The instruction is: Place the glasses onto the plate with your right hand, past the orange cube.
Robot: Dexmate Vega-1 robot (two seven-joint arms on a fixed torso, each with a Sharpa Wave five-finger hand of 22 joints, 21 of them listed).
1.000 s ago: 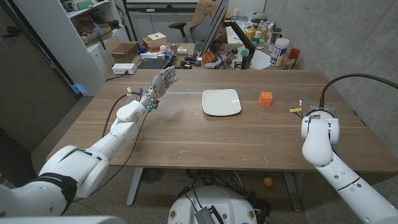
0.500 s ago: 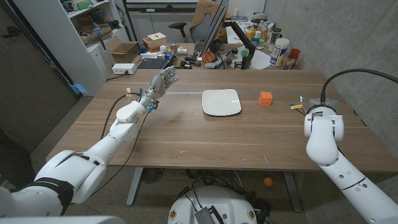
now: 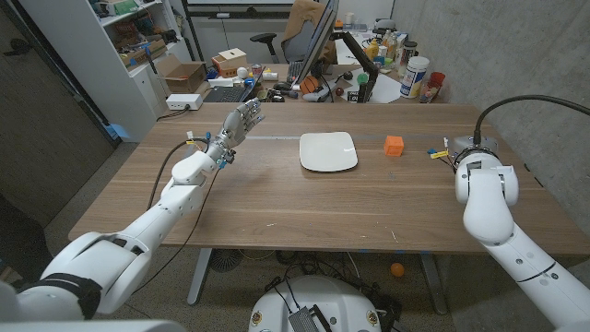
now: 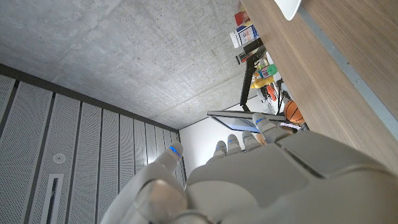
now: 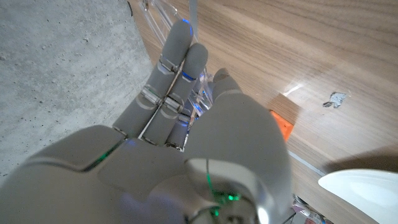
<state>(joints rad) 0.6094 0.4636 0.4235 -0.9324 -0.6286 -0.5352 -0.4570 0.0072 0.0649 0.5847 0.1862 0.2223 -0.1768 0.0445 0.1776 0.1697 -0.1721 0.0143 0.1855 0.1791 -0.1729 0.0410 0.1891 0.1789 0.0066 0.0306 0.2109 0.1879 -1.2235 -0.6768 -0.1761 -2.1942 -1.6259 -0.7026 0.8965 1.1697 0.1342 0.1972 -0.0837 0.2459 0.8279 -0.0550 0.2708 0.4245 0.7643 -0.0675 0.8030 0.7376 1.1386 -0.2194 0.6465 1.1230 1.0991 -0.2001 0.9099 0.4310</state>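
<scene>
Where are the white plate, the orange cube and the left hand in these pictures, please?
white plate (image 3: 328, 151), head view, centre of its top face.
orange cube (image 3: 395, 145), head view, its top face.
left hand (image 3: 238, 122), head view, middle of the raised hand.

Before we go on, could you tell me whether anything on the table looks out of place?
Nothing stands out: the white plate sits level and bare at mid-table, and the orange cube rests squarely beside it, apart from it.
</scene>
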